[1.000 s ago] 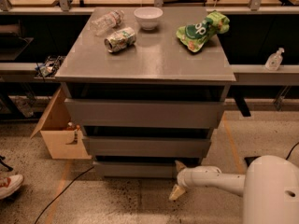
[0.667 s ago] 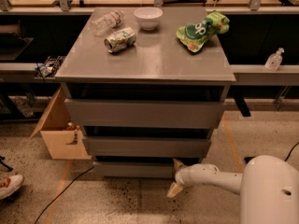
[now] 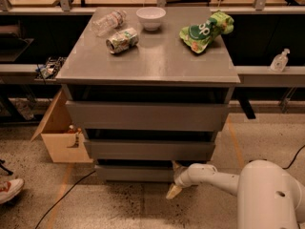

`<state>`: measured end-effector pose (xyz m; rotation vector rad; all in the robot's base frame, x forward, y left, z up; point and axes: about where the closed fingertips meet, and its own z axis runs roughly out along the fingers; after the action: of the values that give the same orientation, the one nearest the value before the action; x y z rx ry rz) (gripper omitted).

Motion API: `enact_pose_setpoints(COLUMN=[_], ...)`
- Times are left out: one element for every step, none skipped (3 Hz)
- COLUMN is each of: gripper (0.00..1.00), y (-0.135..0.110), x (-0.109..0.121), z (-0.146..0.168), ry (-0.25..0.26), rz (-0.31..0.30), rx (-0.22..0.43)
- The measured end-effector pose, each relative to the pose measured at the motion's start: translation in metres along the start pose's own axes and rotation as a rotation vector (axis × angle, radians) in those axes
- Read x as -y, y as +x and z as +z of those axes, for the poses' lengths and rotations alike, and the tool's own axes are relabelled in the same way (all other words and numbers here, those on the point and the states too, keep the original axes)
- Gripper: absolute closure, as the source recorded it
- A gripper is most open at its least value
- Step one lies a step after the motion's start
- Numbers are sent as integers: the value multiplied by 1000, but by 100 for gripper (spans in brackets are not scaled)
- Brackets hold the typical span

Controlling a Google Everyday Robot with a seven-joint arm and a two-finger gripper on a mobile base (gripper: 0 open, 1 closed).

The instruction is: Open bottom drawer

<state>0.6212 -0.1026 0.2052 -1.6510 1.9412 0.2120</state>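
Note:
The bottom drawer (image 3: 133, 173) is the slim grey front at the foot of the grey cabinet, below the mid-sized front (image 3: 147, 149) and the tall top front (image 3: 147, 117). It sits flush and looks closed. My gripper (image 3: 174, 178) is at the right end of the bottom drawer's front, low near the floor, on a white arm that reaches in from the lower right. Its fingers are spread: one fingertip (image 3: 177, 166) is at the drawer's upper edge, and the other (image 3: 172, 191) points down toward the floor. Whether they touch the drawer is unclear.
On the cabinet top (image 3: 157, 63) lie a plastic bottle (image 3: 108, 22), a crushed can (image 3: 122, 40), a white bowl (image 3: 151, 17) and a green chip bag (image 3: 205, 30). An open cardboard box (image 3: 59, 137) stands left of the cabinet. A cable (image 3: 66, 192) and a shoe (image 3: 8, 190) are on the floor.
My gripper has moved slightly left at the right end of the bottom drawer's front. The drawers have not moved.

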Motion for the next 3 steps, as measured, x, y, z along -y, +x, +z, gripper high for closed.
enact_pose_setpoints(gripper=[0,16,39], y=[0,6,8], x=[-2,-9,-18], z=[19,37,29], ry=[-41,-93,-113], rz=[6,11,-10], rx=[-5,-16,-18])
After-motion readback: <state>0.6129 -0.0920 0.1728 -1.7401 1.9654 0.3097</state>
